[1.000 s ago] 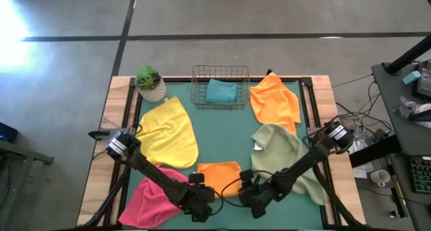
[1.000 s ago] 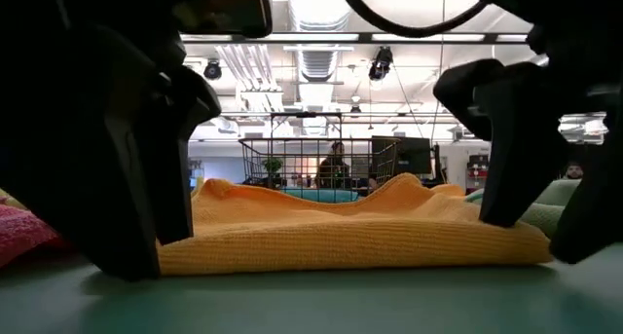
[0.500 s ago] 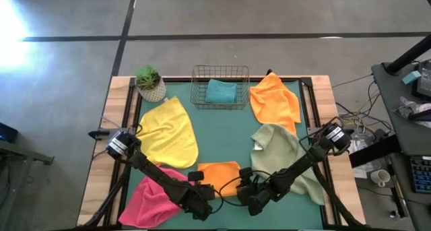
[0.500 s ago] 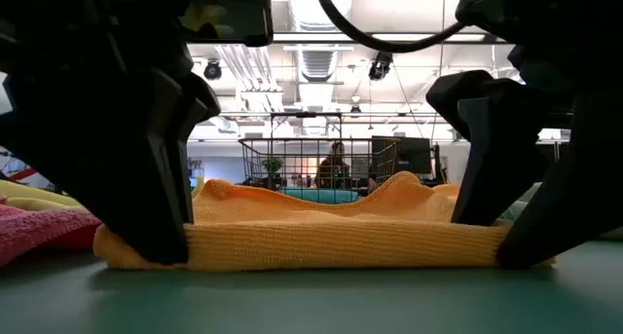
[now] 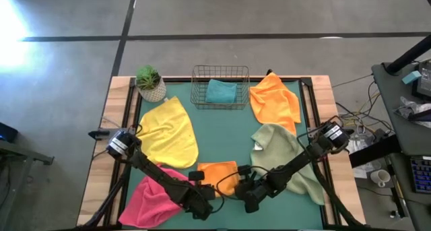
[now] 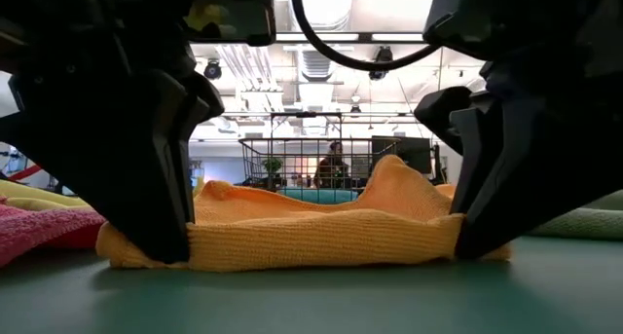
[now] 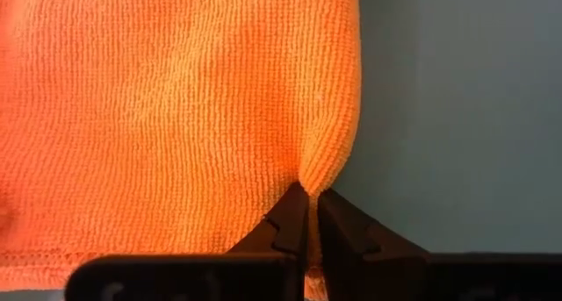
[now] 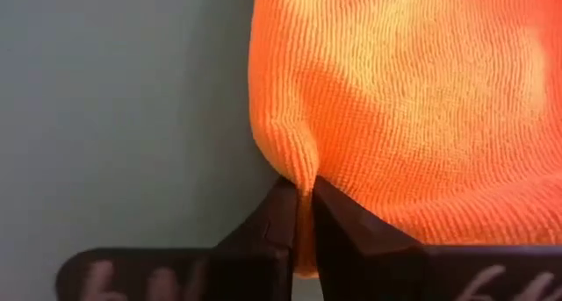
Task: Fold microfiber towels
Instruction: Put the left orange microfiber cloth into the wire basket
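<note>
A folded orange microfiber towel lies flat near the table's near edge; the low view shows it as a thick band. My left gripper is shut on its near-left corner and stands at the left of the low view. My right gripper is shut on its near-right corner. Around it lie a pink towel, a yellow towel, a sage green towel and a second orange towel. A teal towel rests in the basket. My left gripper pinches a small pucker of the towel's edge between its two fingers, at the near-left corner. The fingers slant down from the near side. The towel rests on the table, bunched at the pinch. My right gripper pinches a raised fold of the towel's edge between its two fingers, at the near-right corner. It comes slanting down from the near right. The cloth humps up just behind the fingers; the rest lies on the table.
A wire mesh basket stands at the far middle and a small potted plant at the far left corner. The table's wooden rim frames the green mat. A person shows far beyond the basket.
My left gripper has shut on the orange towel's near-left corner, which now bulges out beside it. My right gripper has slid toward the table's left and shut on the near-right corner. The towel's right end has been pushed inward and has humped up; its left end stayed.
</note>
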{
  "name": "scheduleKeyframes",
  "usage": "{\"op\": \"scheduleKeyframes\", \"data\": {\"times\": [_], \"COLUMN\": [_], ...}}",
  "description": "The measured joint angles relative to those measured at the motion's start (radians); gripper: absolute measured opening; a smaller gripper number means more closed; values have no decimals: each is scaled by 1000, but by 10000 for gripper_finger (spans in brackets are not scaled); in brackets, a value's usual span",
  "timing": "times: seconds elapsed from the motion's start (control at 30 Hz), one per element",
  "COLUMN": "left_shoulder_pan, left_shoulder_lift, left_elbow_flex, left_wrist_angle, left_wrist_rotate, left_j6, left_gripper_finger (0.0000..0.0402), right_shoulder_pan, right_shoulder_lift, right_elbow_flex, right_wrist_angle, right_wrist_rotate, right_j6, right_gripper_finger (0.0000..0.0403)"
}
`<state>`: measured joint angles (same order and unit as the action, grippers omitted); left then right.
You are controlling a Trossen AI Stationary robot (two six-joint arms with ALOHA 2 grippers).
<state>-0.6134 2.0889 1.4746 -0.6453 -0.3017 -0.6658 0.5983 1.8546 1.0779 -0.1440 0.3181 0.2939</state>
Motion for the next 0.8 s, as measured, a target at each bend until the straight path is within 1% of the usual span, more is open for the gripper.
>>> {"op": "scheduleKeyframes", "data": {"times": [0.17,0.33,0.5,0.67,0.73,0.8], "left_shoulder_pan": [14,43,74,115,135,157], "left_shoulder_lift": [-22,-73,-143,-233,-269,-303], "left_elbow_flex": [-2,4,5,5,5,5], "left_wrist_angle": [1,-24,-54,-54,-57,-60], "left_wrist_rotate": [57,141,156,171,173,196], "left_j6": [5,78,126,185,217,250], "left_gripper_finger": [2,2,2,2,1,1], "right_shoulder_pan": [0,0,-1,-18,-25,-34], "right_shoulder_lift": [-34,-117,-183,-209,-212,-218], "right_elbow_flex": [-4,1,34,88,105,122], "right_wrist_angle": [-23,-78,-177,-239,-262,-288], "right_wrist_rotate": [-26,-37,-30,-27,-2,24], "right_j6": [49,97,118,126,126,131], "right_gripper_finger": [13,12,11,11,11,11]}}
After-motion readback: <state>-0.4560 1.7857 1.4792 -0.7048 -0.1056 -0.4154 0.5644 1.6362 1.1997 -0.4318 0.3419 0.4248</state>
